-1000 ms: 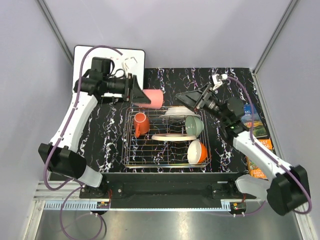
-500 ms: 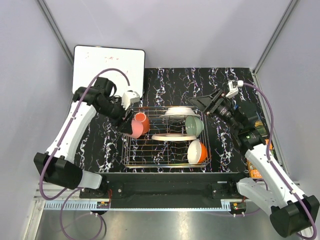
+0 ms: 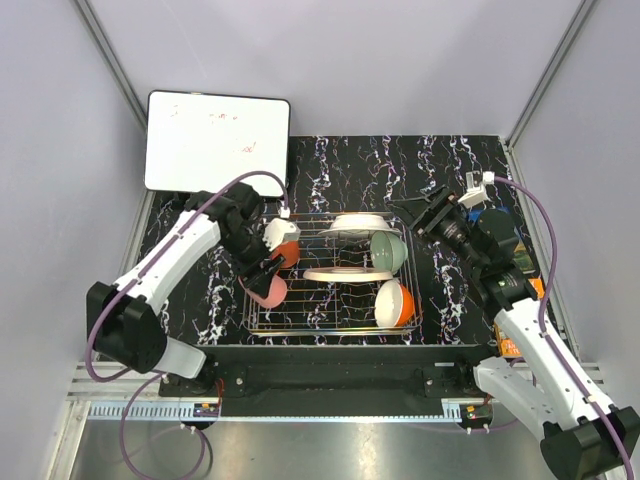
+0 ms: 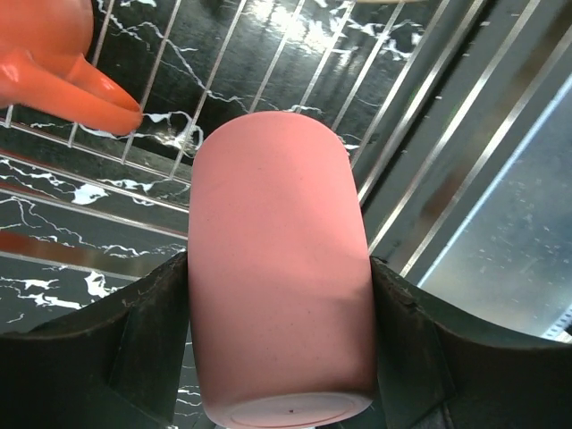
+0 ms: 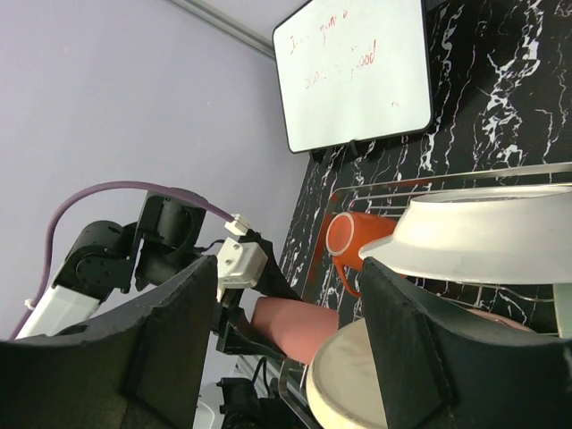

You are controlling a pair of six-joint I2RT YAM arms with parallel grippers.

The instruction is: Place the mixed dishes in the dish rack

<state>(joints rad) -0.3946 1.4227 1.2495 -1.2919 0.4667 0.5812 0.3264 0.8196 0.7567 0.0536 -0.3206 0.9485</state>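
whiteboard point(image 3: 218, 140) txt illegible, orange mug point(image 4: 49, 54) cropped

A black tabletop point(image 3: 400, 170) veined with white filled the middle. Pale lilac-grey walls point(image 3: 350, 60) rose behind it and on both its sides. A whiteboard point(image 3: 217, 142) bearing faint red writing stood at its far left corner. A metal rail point(image 3: 330, 412) ran along its near edge.

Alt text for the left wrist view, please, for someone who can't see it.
The left gripper holds a pink cup between its fingers, with the wires of the rack behind it. An orange mug lies in the rack at upper left.
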